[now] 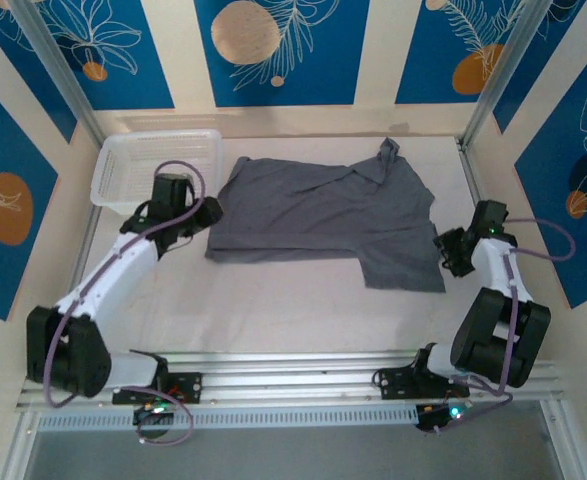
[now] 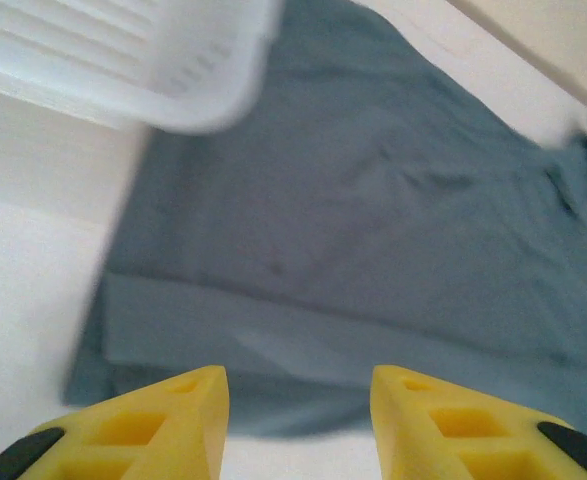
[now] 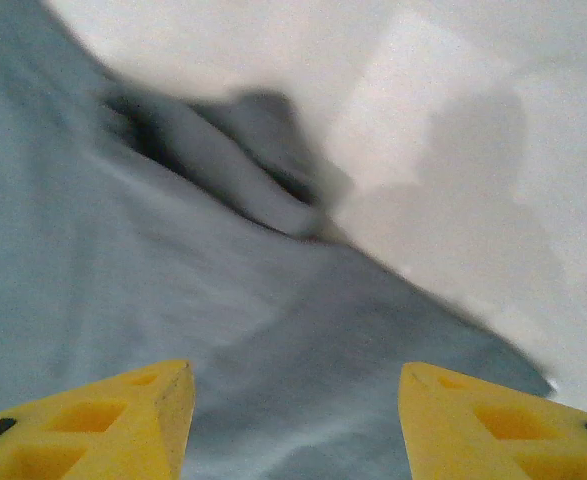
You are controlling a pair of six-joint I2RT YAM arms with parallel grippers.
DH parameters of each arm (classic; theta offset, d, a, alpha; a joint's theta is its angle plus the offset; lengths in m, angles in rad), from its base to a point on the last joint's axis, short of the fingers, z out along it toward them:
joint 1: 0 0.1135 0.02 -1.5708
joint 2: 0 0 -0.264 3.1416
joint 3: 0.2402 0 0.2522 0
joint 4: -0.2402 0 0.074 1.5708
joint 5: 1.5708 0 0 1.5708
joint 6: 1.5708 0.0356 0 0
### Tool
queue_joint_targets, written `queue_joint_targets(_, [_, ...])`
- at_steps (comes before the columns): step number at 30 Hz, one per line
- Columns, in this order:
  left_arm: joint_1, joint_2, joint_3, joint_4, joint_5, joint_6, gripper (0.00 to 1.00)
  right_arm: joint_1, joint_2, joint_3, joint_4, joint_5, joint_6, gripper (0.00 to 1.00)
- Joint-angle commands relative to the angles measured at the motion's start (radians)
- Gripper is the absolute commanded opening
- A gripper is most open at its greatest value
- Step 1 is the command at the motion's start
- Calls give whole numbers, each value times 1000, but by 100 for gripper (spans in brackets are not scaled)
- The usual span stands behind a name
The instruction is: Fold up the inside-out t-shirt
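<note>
The slate-grey t-shirt (image 1: pixel 328 212) lies spread and partly folded across the middle of the white table, one flap hanging down at its right front. My left gripper (image 1: pixel 210 212) hovers at the shirt's left edge, open, with the folded hem (image 2: pixel 303 345) just ahead of its yellow fingers (image 2: pixel 188 420). My right gripper (image 1: pixel 445 247) stands open at the shirt's right edge, its yellow fingers (image 3: pixel 133 415) over grey cloth (image 3: pixel 223 300); a bunched fold (image 3: pixel 233 160) lies further ahead. Nothing sits between either pair of fingers.
A white mesh-sided plastic basket (image 1: pixel 148 160) stands at the back left, close to the shirt's left corner and also seen as the basket (image 2: pixel 123 60) from the left wrist. Metal frame posts and patterned walls close in the table on three sides.
</note>
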Motion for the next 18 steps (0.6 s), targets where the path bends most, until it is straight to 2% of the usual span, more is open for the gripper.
queue_joint_targets(1, [-69, -72, -89, -14, 60, 71, 42, -24, 34, -76, -10, 10, 8, 55])
queue_joint_targets(6, [-79, -128, -182, 38, 59, 81, 43, -16, 111, -67, 67, -57, -24, 49])
queue_joint_targets(9, [-79, -118, -176, 27, 53, 101, 44, -3, 197, -13, 70, -68, -33, 40])
queue_joint_targets(10, [-79, -114, -171, 24, 52, 103, 44, 3, 220, 2, 71, -73, -34, 33])
queue_joint_targets(12, [-78, -112, -172, 21, 43, 103, 44, 12, 238, 18, 79, -84, -35, 13])
queue_joint_targets(14, [-79, -111, -177, 23, 26, 97, 44, 17, 237, 33, 74, -95, -36, 0])
queue_joint_targets(18, [-79, -101, -174, 16, 14, 85, 44, 40, 176, 76, 34, -175, -29, 0])
